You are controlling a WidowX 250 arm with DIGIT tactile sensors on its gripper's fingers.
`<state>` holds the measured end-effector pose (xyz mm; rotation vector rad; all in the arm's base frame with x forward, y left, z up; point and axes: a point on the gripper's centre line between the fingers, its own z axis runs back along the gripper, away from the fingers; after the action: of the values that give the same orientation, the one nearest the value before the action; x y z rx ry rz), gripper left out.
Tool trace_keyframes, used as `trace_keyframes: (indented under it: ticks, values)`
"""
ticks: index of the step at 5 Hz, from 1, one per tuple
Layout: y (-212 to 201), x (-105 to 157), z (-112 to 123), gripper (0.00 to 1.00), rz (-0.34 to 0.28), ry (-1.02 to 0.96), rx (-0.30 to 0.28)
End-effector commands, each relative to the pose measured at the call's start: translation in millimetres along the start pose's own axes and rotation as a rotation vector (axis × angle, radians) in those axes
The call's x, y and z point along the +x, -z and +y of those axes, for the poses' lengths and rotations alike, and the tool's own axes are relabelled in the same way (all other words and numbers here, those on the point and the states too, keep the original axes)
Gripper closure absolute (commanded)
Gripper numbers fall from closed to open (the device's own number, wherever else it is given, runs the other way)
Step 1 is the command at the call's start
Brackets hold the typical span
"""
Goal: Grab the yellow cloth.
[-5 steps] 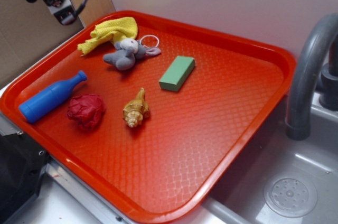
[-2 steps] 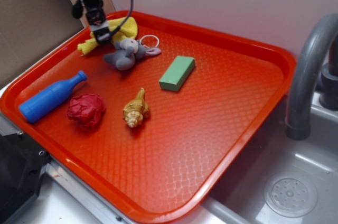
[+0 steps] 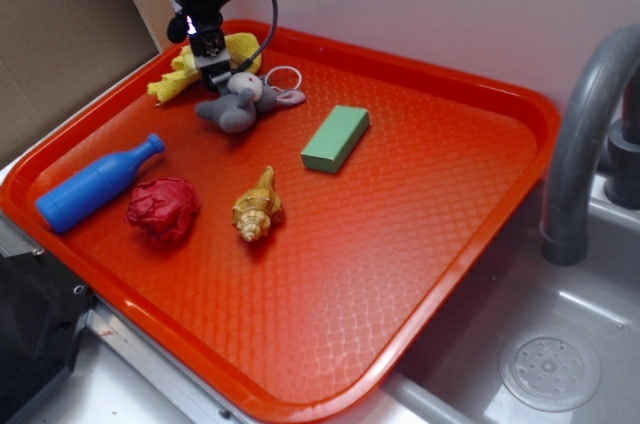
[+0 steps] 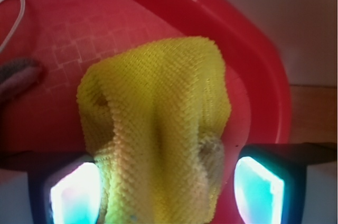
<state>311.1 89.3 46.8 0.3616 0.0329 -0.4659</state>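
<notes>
My pincer [image 4: 158, 187] straddles the yellow cloth [image 4: 158, 123], jaws apart; closing too high could pinch only a fold.

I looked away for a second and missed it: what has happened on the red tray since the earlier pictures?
The gripper swung in from the upper left corner and came down over the yellow cloth. Its fingers now stand open on either side of the cloth, not yet closed. The cloth, grey plush mouse, blue bottle, red paper ball, seashell and green block lie where they were.
</notes>
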Motion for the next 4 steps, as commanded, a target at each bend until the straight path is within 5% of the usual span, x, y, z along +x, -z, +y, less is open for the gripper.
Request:
trace_keyframes:
  ticks: [1, 2, 3, 4]
  values:
    - [10, -1, -33, 1.0, 0.04, 0.057, -0.119]
    - [2, -7, -43, 1.0, -0.004, 0.085, -0.118]
    - [-40, -23, -38, 1.0, -0.092, -0.007, -0.051]
    - [-93, -30, -45, 1.0, -0.156, -0.224, 0.086]
